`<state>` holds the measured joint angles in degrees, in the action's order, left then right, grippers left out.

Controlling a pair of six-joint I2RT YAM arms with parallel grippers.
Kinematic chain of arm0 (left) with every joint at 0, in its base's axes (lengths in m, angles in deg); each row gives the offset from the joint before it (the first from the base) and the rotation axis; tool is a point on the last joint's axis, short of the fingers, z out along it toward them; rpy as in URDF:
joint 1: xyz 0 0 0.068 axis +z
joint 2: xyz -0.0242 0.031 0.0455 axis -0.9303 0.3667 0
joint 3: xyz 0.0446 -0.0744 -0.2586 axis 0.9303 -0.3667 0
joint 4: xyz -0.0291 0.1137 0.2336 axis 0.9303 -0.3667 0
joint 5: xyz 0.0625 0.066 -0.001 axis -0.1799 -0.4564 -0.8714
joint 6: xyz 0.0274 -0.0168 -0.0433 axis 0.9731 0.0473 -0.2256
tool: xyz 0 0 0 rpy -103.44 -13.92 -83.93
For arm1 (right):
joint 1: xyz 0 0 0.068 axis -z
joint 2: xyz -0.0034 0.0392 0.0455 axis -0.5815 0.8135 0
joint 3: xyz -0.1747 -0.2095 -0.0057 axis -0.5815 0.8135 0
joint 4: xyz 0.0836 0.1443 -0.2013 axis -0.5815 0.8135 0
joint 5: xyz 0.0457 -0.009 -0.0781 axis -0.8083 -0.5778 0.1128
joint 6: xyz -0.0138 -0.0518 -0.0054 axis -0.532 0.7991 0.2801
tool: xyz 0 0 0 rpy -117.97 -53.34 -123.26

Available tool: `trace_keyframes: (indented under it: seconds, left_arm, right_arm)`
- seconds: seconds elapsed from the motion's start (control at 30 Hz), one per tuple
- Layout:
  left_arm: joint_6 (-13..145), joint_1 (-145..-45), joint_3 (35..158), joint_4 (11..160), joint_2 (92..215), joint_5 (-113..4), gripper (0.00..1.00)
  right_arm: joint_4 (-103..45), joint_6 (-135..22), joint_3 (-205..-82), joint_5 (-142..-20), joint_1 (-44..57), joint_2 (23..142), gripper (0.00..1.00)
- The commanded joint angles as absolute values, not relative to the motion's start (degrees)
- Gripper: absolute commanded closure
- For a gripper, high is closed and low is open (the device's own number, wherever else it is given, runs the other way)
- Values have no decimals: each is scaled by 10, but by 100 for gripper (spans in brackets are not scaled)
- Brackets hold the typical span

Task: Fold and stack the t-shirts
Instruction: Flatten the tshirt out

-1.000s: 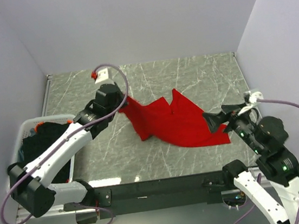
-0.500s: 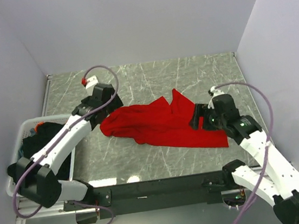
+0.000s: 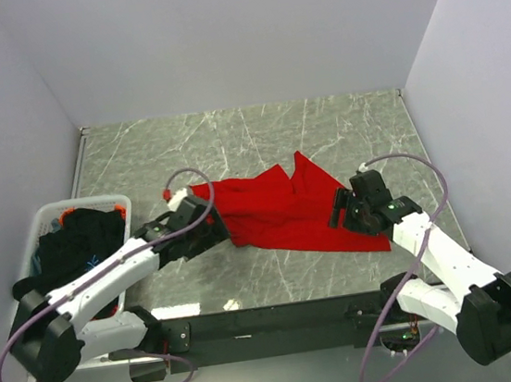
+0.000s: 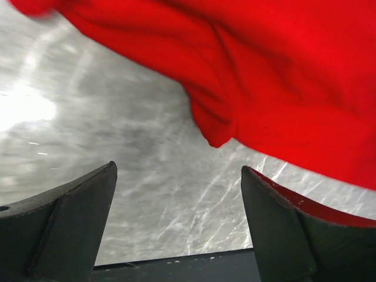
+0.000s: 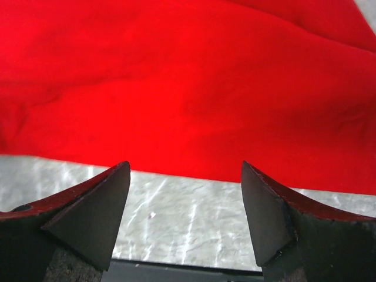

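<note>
Left gripper (image 4: 177,166) and right gripper (image 5: 185,164) gape empty by the red t-shirt (image 3: 277,212); the basket (image 3: 52,208) holds perhaps several indistinct black t-shirts (image 3: 80,240).

High rear overhead view, two close low wrist views, red t-shirt (image 3: 277,212) common to all.

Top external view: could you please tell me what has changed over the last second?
The left gripper pulled back from the far side toward the near edge and now sits open at the red t-shirt's left edge. The right gripper swung in from the right to the shirt's right edge, open. The shirt's left part bunched up, then spread flatter. The basket and its black t-shirts stayed put.
</note>
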<state>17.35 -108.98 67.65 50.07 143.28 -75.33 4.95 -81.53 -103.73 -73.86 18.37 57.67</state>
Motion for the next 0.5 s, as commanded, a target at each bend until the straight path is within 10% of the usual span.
trace_keyframes:
  seconds: [0.0, 0.47]
  left_arm:
    - [135, -1123, 691, 553, 1493, -739, 9]
    - [148, -1159, 781, 598, 1668, -796, 29]
  right_arm:
    - [9, -831, -1022, -722, 202, 587, 18]
    - [-36, -846, -985, -735, 239, 623, 18]
